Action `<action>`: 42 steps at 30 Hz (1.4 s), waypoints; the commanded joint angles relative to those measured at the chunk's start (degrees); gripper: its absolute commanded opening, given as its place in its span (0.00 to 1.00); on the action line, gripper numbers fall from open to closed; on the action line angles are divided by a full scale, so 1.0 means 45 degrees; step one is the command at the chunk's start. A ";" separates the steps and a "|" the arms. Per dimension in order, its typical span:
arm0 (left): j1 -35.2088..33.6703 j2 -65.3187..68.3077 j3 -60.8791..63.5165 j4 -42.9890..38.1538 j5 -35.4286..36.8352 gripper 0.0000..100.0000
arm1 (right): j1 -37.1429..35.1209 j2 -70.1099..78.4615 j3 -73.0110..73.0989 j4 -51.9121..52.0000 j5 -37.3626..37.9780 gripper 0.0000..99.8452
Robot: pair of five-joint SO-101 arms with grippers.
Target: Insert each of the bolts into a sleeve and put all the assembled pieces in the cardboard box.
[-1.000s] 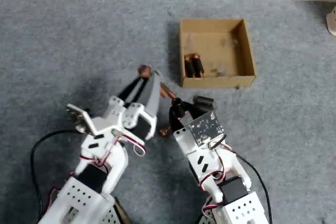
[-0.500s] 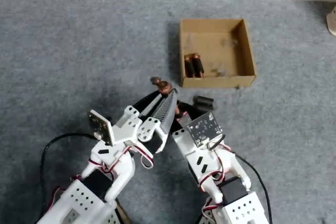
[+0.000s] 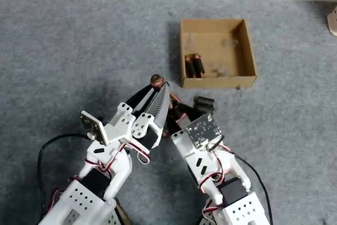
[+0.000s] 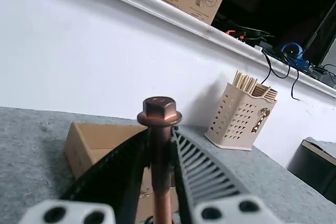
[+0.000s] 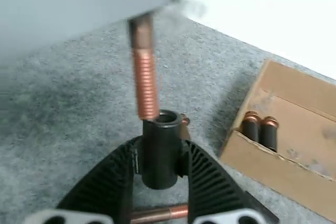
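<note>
My left gripper (image 3: 157, 90) is shut on a copper bolt (image 4: 159, 129), which it holds upright with the hex head (image 3: 157, 80) on top. My right gripper (image 5: 160, 157) is shut on a black sleeve (image 5: 160, 148), open end up. The bolt's threaded end (image 5: 144, 77) hangs just above the sleeve's rim, slightly off its centre. The two grippers meet in front of the cardboard box (image 3: 217, 52), which holds two assembled pieces (image 3: 194, 66) in its near left corner. A loose sleeve (image 3: 204, 102) lies on the carpet beside the right gripper (image 3: 176, 110).
A spare bolt (image 5: 157, 214) lies on the grey carpet under the right gripper. Another copper piece (image 3: 174, 98) lies near the box's front wall. A perforated cream holder (image 4: 241, 114) stands past the box by the white wall.
The left gripper has carried the bolt rightward to the right gripper, then eased back a little. The right arm has hardly moved.
</note>
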 commanded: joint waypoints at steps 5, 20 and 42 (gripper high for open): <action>-0.0147 -0.0225 -0.0088 -0.0391 -0.0098 0.00 | -0.0459 -0.0068 0.1827 0.0010 -0.0020 0.01; -0.0107 -0.0205 0.0654 -0.0078 -0.0098 0.00 | -0.0068 -0.0088 0.1768 0.0010 -0.0020 0.01; 0.0420 -0.0303 0.0068 0.3575 -0.0039 0.45 | 0.1260 -0.0088 0.1768 0.0010 -0.0059 0.01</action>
